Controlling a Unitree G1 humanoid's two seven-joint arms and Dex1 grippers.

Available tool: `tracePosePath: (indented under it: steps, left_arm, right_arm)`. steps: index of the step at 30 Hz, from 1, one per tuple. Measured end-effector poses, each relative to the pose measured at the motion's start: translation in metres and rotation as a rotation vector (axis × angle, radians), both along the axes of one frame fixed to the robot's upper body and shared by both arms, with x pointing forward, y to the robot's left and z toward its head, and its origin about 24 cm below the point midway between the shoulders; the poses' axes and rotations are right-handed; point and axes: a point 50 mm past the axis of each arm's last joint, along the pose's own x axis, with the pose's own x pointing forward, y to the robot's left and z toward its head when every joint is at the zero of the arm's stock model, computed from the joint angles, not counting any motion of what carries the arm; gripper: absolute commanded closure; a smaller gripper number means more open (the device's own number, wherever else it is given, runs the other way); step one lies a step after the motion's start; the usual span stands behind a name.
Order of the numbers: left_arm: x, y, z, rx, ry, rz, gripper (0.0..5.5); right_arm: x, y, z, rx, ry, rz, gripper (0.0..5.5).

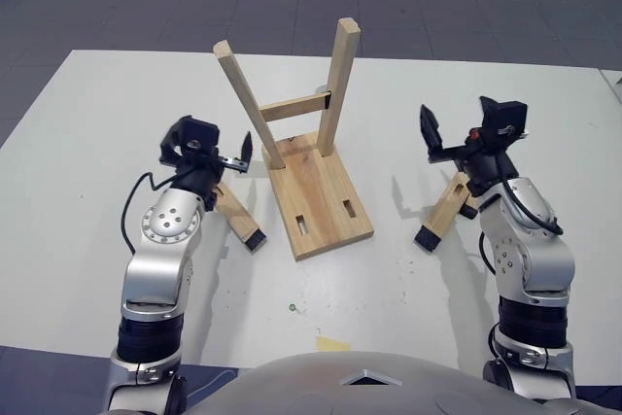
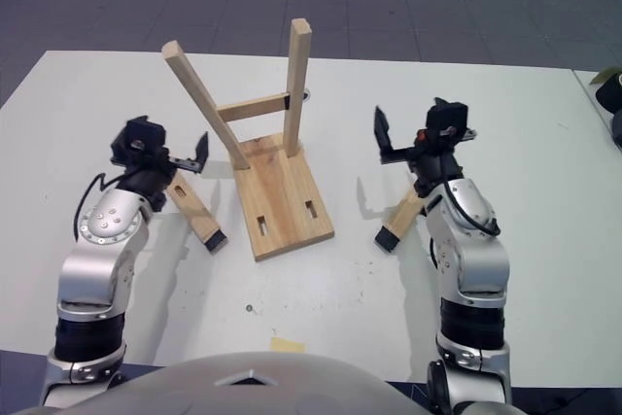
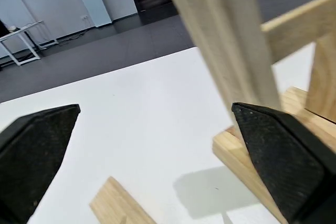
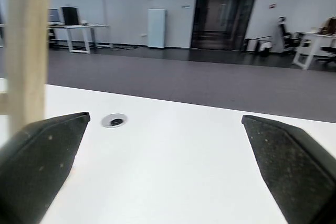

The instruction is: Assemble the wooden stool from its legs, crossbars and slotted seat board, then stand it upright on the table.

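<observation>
"Counting from the near edge, what's on the table (image 1: 87, 201)?"

"One yellowish tape scrap (image 1: 333, 343) and one dark speck (image 1: 293, 307) nearest. Then two loose legs lying flat, one per side, each with a black cap on its near end. Then one seat board (image 1: 326, 203), flat, centre. Two standing legs (image 1: 338, 85) plugged into its far end, joined by one crossbar (image 1: 292, 107). Four legs total. One round grommet (image 4: 114, 120) in the tabletop, farthest."

"Slots?"

"Two empty slots (image 1: 302, 225) at the board's near end."

"Left claw (image 1: 210, 151)?"

"Spread wide, holding nothing, hovering left of the board. Left loose leg (image 1: 236, 215) lies under it and a bit nearer, capped end angled toward the board. Its right finger (image 1: 247, 150) is near the base of the left standing leg, which tilts left; not touching."

"Wrist camera agree?"

"Yes, both pads apart, with that tilted leg, the crossbar and the board's corner between and beyond them."

"Right claw (image 1: 466, 133)?"

"Also spread, empty, right of the board and apart from it. Right loose leg (image 1: 443, 209) lies under its wrist, capped end pointing near-left. Right standing leg is far-left of the claw, close to upright."

"Stool's state?"

"Half built, upside down on its seat, mid-table."
</observation>
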Motion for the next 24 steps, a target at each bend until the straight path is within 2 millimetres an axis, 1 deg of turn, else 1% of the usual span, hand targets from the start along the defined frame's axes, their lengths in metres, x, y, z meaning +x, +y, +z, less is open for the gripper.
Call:
tracePosePath:
  steps: [1,2,3,4,5,7,9,13,15,17,20,22,24]
  left_arm:
    - [0.004,0.008,0.011,0.002,-0.056,0.038,0.11]
    - [0.006,0.013,0.017,0.005,-0.090,0.060,0.11]
    - [0.009,0.022,0.030,0.009,-0.164,0.104,0.11]
    - [0.009,0.029,0.038,0.019,-0.207,0.135,0.11]
    - [0.009,0.036,0.041,0.025,-0.230,0.164,0.11]
    - [0.007,0.053,0.044,0.040,-0.257,0.251,0.11]
    - [0.002,0.063,0.044,0.043,-0.275,0.312,0.11]
    - [-0.008,0.082,0.041,0.034,-0.280,0.419,0.11]
    - [-0.011,0.083,0.037,0.024,-0.273,0.437,0.11]
    - [-0.013,0.076,0.030,0.003,-0.253,0.422,0.11]
    - [-0.015,0.074,0.025,0.000,-0.237,0.416,0.11]
    - [-0.019,0.071,0.020,-0.011,-0.226,0.417,0.11]
    - [-0.023,0.070,0.015,-0.020,-0.209,0.426,0.11]
  right_arm:
    - [-0.004,-0.006,-0.004,-0.033,0.002,-0.060,0.10]
    - [-0.007,-0.009,-0.008,-0.050,0.011,-0.094,0.10]
    - [-0.016,-0.018,-0.018,-0.095,0.033,-0.178,0.10]
    - [-0.025,-0.023,-0.028,-0.120,0.067,-0.220,0.10]
    - [-0.032,-0.026,-0.036,-0.132,0.094,-0.247,0.10]
    - [-0.048,-0.030,-0.057,-0.145,0.174,-0.290,0.10]
    - [-0.054,-0.031,-0.069,-0.129,0.224,-0.296,0.10]
    - [-0.062,-0.032,-0.081,-0.105,0.305,-0.287,0.10]
    - [-0.062,-0.036,-0.083,-0.107,0.330,-0.288,0.10]
    - [-0.057,-0.041,-0.080,-0.112,0.335,-0.296,0.10]
    - [-0.052,-0.042,-0.076,-0.106,0.326,-0.288,0.10]
    - [-0.052,-0.041,-0.079,-0.108,0.369,-0.257,0.10]
    - [-0.048,-0.040,-0.078,-0.117,0.390,-0.225,0.10]
